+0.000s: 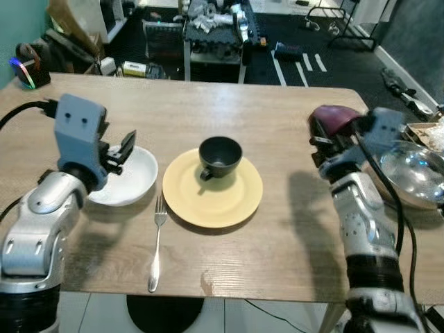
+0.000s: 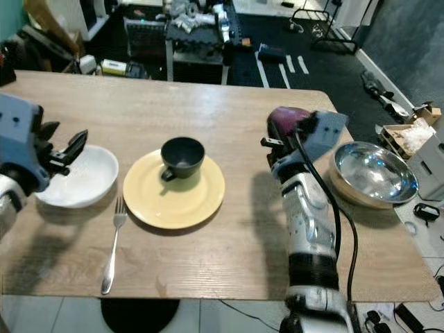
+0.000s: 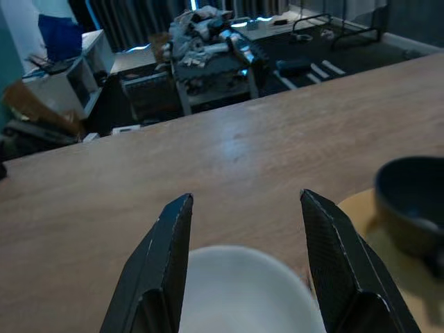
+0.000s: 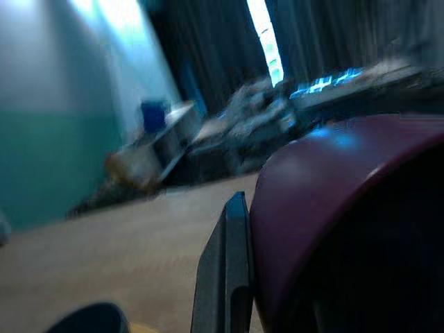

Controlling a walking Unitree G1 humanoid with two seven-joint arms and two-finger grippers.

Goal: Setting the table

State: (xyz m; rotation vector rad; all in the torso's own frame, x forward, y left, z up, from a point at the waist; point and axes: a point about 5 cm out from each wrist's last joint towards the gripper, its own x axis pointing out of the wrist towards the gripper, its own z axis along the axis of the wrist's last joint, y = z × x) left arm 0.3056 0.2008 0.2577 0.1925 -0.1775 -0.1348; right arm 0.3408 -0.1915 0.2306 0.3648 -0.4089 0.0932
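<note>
A yellow plate [image 1: 222,201] lies at the middle of the wooden table [image 1: 277,257], with a dark cup [image 1: 220,155] standing on it. Left of the plate lies a silver fork [image 1: 157,244], and beyond the fork sits a white bowl [image 1: 135,179]. My left gripper [image 1: 123,149] hovers open just over that bowl's near rim, with nothing between its fingers [image 3: 170,257]. At the right, my right gripper [image 1: 320,142] is raised above the table and shut on a maroon bowl [image 1: 334,118]. One finger [image 4: 225,270] presses against the bowl's side.
A shiny metal bowl [image 2: 371,172] rests near the table's right edge. A dark device with a glowing ring [image 1: 28,68] stands at the far left corner. Beyond the table are a cluttered cart [image 1: 215,28] and dark floor.
</note>
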